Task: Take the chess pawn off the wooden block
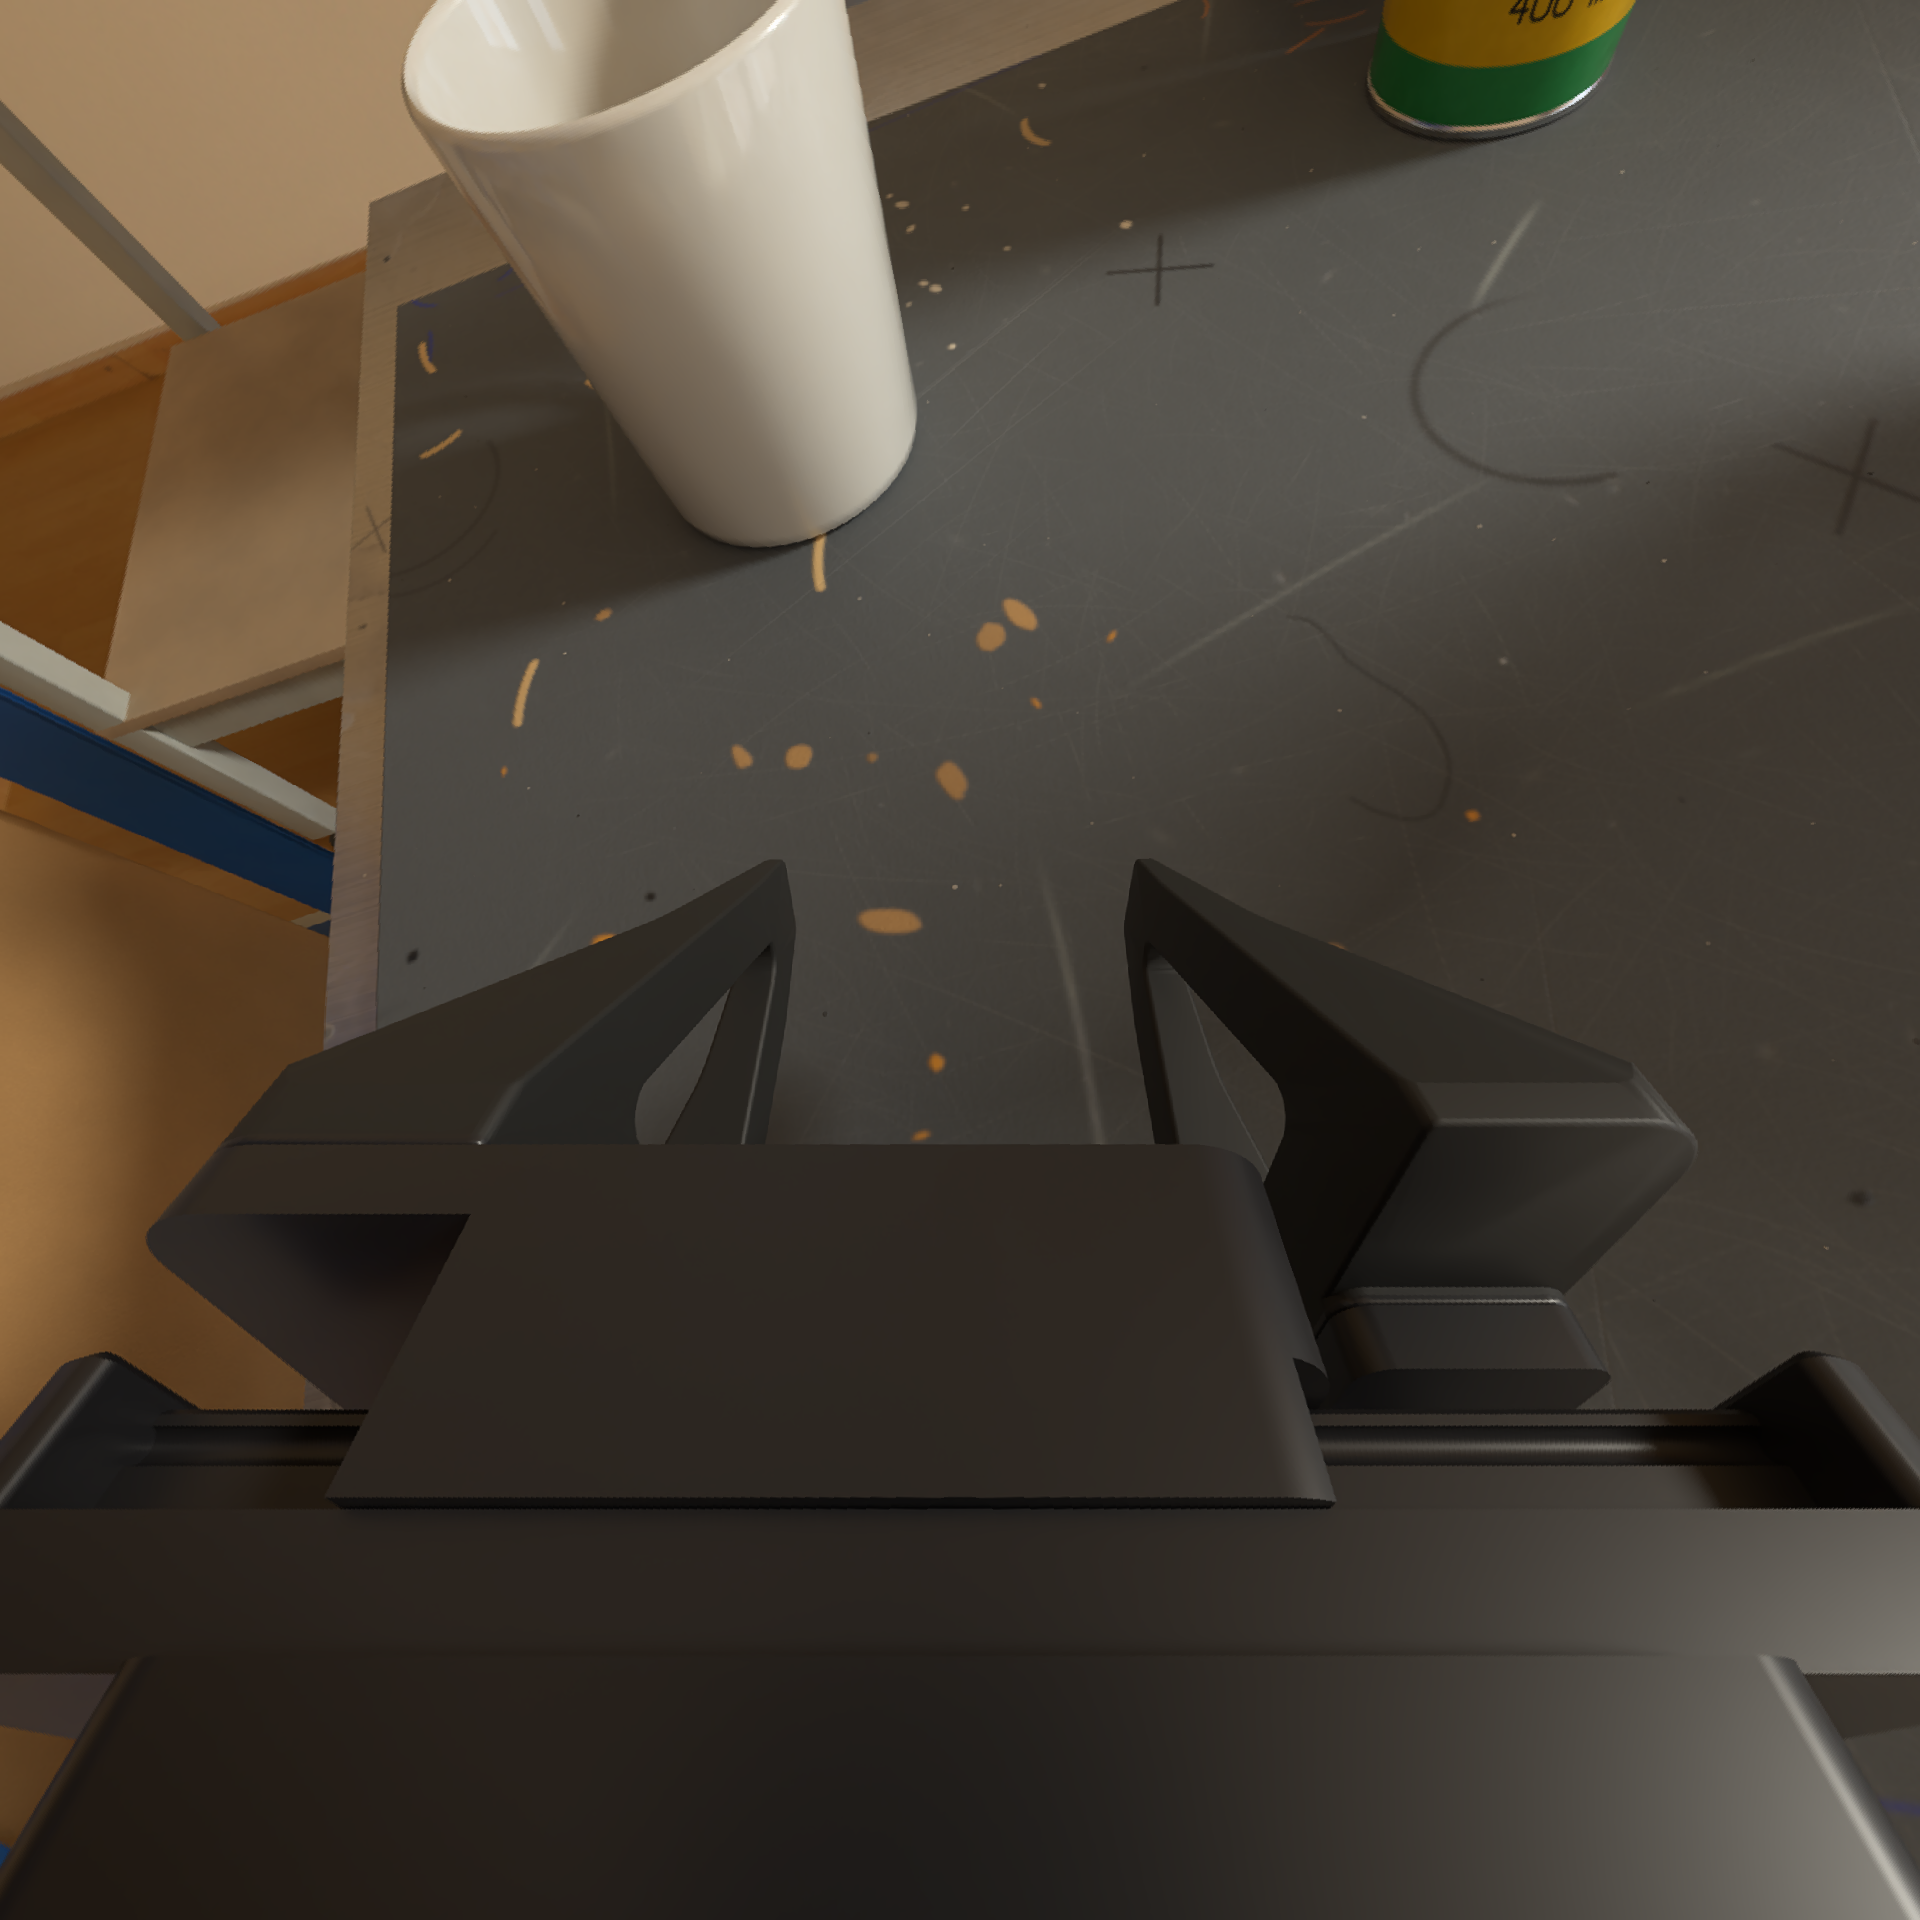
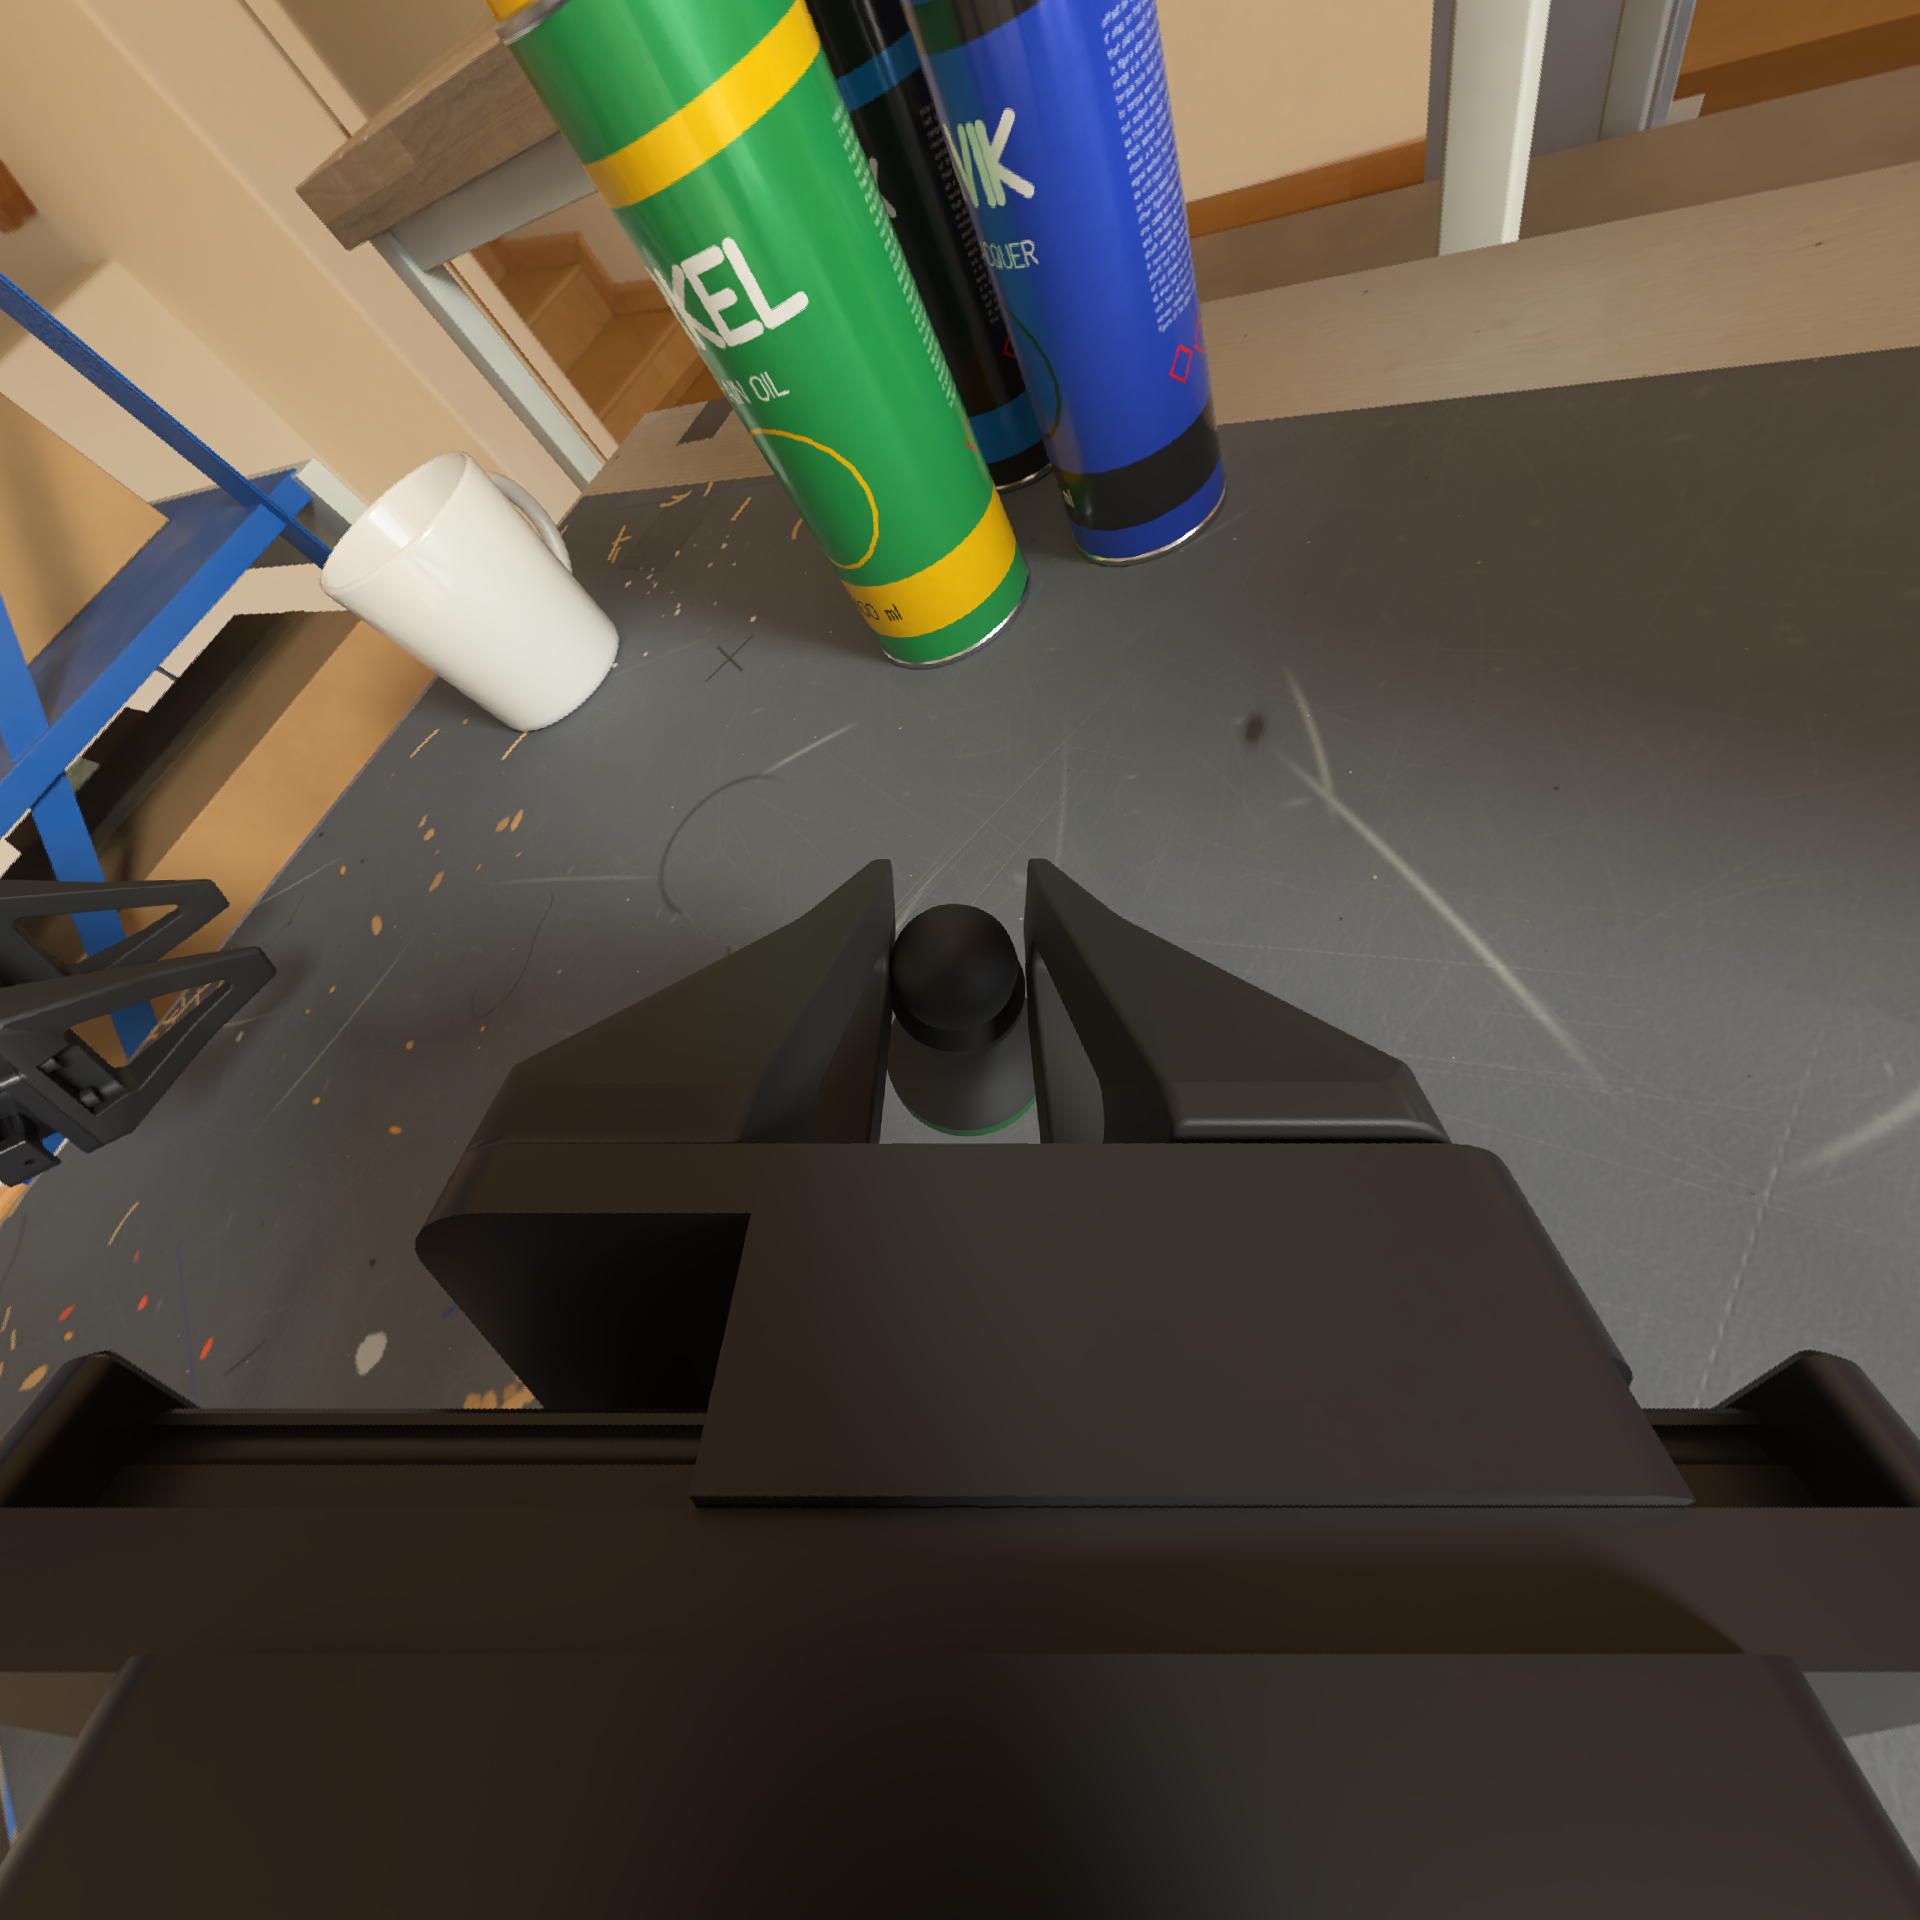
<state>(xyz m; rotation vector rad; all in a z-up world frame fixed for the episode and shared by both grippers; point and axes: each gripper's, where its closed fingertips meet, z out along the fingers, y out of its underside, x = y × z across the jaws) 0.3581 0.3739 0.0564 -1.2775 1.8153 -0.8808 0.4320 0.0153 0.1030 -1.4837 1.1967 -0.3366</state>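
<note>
Three spray cans (image 2: 831, 343) ahead | right end effector (image 2: 958, 883) grips pawn (image 2: 956, 961) | left end effector (image 1: 958, 883) open

A white mug (image 2: 473, 592) stands beside a green can (image 2: 800, 343) and blue can (image 2: 1101, 291) on the grey table (image 2: 1455, 727).

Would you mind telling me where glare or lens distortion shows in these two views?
Left wrist view: glossy streaks on the white cup, which leans from wide-angle distortion. Right wrist view: the green can and blue can splay outward; the pawn stays dark.
</note>
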